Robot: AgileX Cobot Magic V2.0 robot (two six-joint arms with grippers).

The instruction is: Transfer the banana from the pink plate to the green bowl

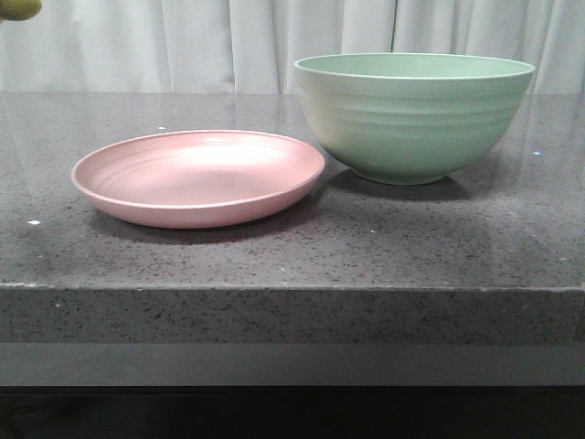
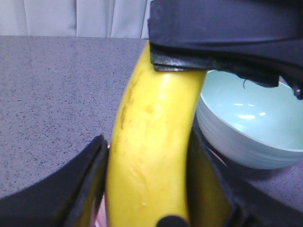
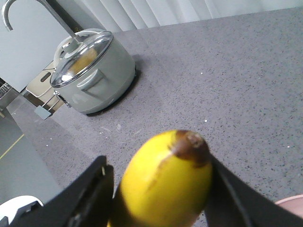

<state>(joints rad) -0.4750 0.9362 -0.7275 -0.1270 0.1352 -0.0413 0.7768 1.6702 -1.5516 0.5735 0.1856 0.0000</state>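
Note:
The banana point(image 2: 151, 142) is bright yellow and held up in the air. My left gripper point(image 2: 151, 189) is shut on its body, one finger on each side. My right gripper point(image 3: 158, 189) is closed round the banana's brown-tipped end point(image 3: 165, 179), and its black body point(image 2: 222, 33) covers the far end in the left wrist view. In the front view only a yellow bit of the banana point(image 1: 18, 7) shows at the top left corner, and neither gripper shows. The pink plate point(image 1: 196, 176) lies empty at the centre left. The green bowl point(image 1: 411, 114) stands empty to its right and also shows in the left wrist view point(image 2: 251, 127).
The dark speckled stone counter point(image 1: 366, 247) has its front edge near the camera. A grey pot with a glass lid point(image 3: 92, 71) stands on the counter in the right wrist view. White curtains point(image 1: 183, 41) hang behind.

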